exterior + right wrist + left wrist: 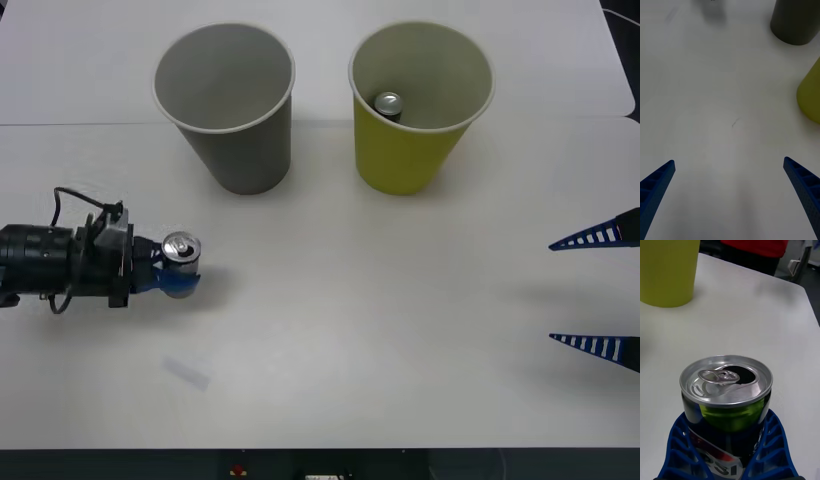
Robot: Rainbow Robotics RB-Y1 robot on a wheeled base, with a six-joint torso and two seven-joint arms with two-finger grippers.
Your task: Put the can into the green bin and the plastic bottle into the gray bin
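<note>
Left hand (172,268) sits low over the white tabletop (380,330) on the robot's left side, its blue ribbed fingers (681,442) clasped around the can (181,256), which stands upright between them with its pull-tab top opened and facing up. From the left wrist view the can (727,405) shows a dark printed body with the fingers curving up along both its sides. It stands near the gray bin (227,105), in front of it and slightly toward the robot's left. Beside the gray bin, to its right, stands the green bin (417,105), and a second can (387,104) lies inside it near the bottom. Both bins are upright with their mouths open. At the right edge of the tabletop the right hand (598,290) waits with its fingers (805,187) spread wide apart, gripping nothing, well apart from both bins.
</note>
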